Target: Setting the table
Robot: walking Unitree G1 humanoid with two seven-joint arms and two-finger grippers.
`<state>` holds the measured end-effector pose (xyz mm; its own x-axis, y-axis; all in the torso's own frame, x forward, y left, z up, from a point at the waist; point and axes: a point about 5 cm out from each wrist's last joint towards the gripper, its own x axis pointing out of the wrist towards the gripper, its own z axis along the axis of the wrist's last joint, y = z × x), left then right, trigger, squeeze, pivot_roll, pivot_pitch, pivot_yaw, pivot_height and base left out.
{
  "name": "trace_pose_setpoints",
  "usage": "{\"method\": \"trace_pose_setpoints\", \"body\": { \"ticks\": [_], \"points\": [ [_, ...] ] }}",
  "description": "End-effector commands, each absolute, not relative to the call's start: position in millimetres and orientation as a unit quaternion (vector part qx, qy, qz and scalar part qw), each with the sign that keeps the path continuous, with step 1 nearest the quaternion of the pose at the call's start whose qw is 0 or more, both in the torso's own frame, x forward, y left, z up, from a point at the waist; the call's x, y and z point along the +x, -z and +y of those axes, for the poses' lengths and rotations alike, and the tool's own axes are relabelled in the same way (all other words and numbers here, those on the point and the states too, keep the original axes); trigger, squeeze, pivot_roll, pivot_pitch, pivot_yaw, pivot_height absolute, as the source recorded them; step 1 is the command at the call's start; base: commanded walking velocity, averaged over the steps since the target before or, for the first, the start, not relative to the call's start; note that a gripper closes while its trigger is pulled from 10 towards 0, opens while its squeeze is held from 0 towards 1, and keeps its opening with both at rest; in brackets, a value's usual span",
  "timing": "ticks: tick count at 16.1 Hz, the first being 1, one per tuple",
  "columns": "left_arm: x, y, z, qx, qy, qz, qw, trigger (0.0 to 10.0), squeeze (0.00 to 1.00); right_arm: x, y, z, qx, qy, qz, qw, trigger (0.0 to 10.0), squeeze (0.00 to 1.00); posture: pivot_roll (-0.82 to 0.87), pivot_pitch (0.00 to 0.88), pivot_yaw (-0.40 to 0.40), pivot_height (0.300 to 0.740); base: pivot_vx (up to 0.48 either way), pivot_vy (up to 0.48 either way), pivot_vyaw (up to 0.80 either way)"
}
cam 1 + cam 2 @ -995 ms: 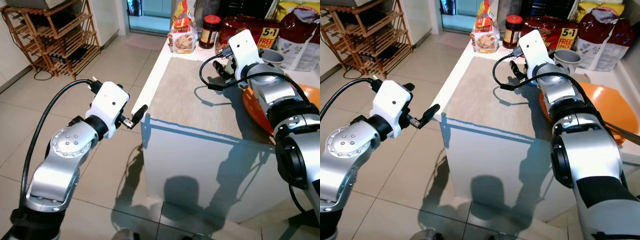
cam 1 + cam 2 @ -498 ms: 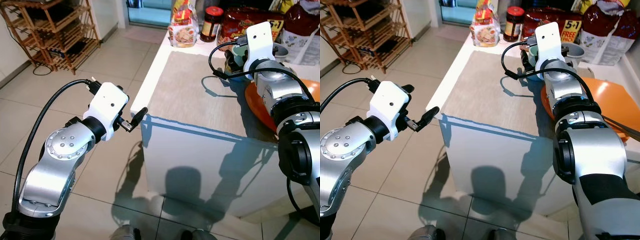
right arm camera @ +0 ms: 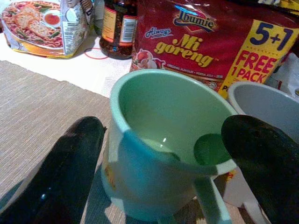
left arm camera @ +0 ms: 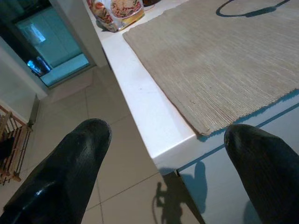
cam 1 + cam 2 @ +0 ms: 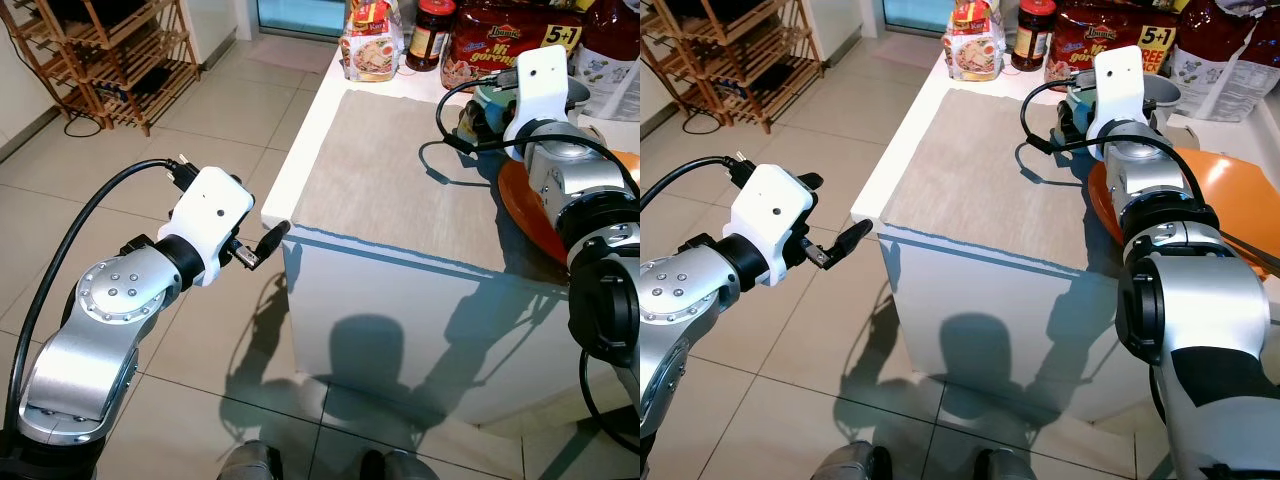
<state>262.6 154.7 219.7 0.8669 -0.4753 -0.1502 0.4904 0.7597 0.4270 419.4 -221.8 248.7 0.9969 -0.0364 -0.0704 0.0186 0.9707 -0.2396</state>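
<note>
The right gripper [image 3: 159, 154] is positioned at the upper right of the head views, at the far edge of the placemat [image 5: 400, 170]. Its jaws stand wide apart, one finger [image 3: 60, 172] on each side of a green mug [image 3: 163, 140]; contact with the mug wall cannot be confirmed. The mug stands upright on the placemat, handle toward the camera, with a grey cup [image 3: 266, 105] just beside it. Behind the mug, a red noodle multipack [image 3: 205, 42], a dark jar [image 3: 117, 25] and a single noodle packet [image 3: 42, 23] line the back of the white counter [image 4: 154, 126].

An orange plate [image 5: 1230, 200] lies on the counter at the right of the frame, partly under the right arm.

The left gripper [image 5: 265, 243] hangs in the centre left of the head views, off the counter's near corner and above the tiled floor [image 5: 200, 130]. Its jaws are wide and hold nothing. A wooden rack [image 5: 110, 50] stands in the upper left.
</note>
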Motion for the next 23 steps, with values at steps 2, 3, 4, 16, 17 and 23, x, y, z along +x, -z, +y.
{"method": "trace_pose_setpoints", "body": {
  "ticks": [2, 3, 4, 16, 17, 23],
  "points": [
    [258.6, -223.1, 156.7, 0.246, 0.267, 0.019, 0.932, 10.0, 0.0, 418.4, -252.0, -228.0, -0.098, 0.005, 0.049, 0.994, 10.0, 0.98, 0.14, 0.175, -0.006, 0.74, 0.0, 0.0, 0.0],
    [258.9, -223.4, 157.2, 0.253, 0.268, 0.022, 0.929, 10.0, 0.0, 418.4, -253.5, -228.3, -0.087, -0.001, 0.052, 0.995, 10.0, 0.93, 0.14, 0.174, -0.003, 0.74, 0.0, 0.0, 0.0],
    [259.2, -223.5, 157.3, 0.254, 0.269, 0.022, 0.929, 10.0, 0.0, 418.4, -254.3, -228.6, -0.088, -0.002, 0.054, 0.995, 10.0, 0.67, 0.14, 0.171, -0.002, 0.74, 0.0, 0.0, 0.0],
    [261.4, -224.1, 161.0, 0.27, 0.273, 0.031, 0.923, 10.0, 0.0, 420.8, -285.0, -219.2, -0.213, -0.07, 0.039, 0.974, 10.0, 0.0, 0.14, 0.144, -0.009, 0.74, 0.0, 0.0, 0.0],
    [261.1, -223.8, 161.2, 0.27, 0.273, 0.032, 0.923, 10.0, 0.0, 421.0, -282.8, -218.6, -0.224, -0.067, 0.042, 0.971, 10.0, 0.0, 0.14, 0.143, -0.01, 0.74, 0.0, 0.0, 0.0],
    [259.1, -221.6, 161.3, 0.273, 0.28, 0.038, 0.919, 10.0, 0.0, 420.6, -258.1, -210.9, -0.311, -0.087, 0.075, 0.943, 10.0, 0.0, 0.14, 0.138, -0.013, 0.74, 0.0, 0.0, 0.0]
  ]
}}
